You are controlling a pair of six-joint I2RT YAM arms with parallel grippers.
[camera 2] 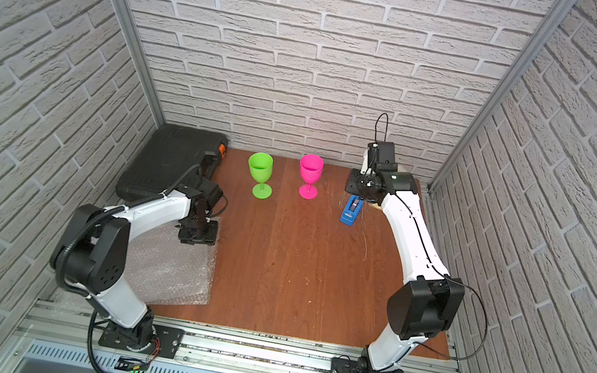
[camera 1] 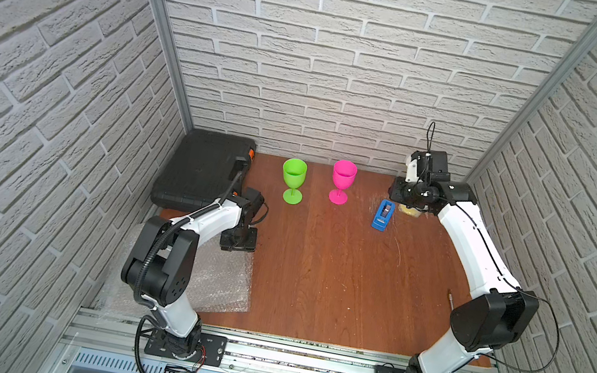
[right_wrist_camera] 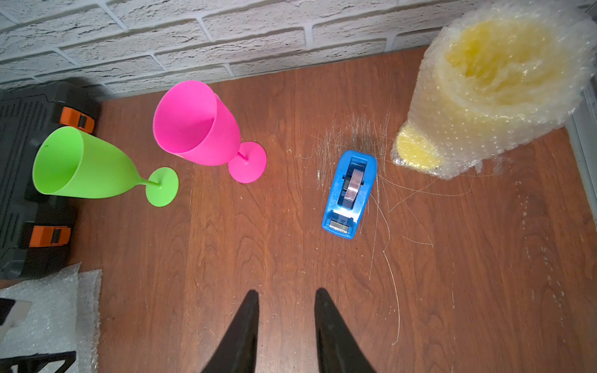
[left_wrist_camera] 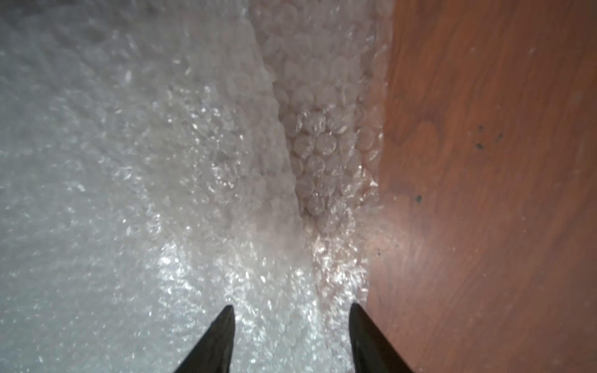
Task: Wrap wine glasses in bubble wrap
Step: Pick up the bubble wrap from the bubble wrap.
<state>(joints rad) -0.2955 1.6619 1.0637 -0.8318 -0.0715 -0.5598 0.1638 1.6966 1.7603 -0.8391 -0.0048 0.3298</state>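
The left gripper (left_wrist_camera: 292, 310) is pointing down at the bubble wrap sheets (left_wrist_camera: 129, 161). Its jaws are standing parted and straddling the raised edge of the top sheet, next to the bare wooden table (left_wrist_camera: 484, 193). In a top view the sheets are lying at the table's near left corner, just in front of a black tool case (camera 1: 204, 171).

The right gripper (right_wrist_camera: 287, 294) is hanging released over the far right corner, with nothing between its fingers. Just beside it the yellow goblet (right_wrist_camera: 494, 80) is standing upright, already bundled in bubble wrap. The blue tape dispenser (right_wrist_camera: 350, 193) is sitting close to it. The pink goblet (right_wrist_camera: 197, 126) and green goblet (right_wrist_camera: 84, 164) are standing bare and upright along the back wall, a little apart.
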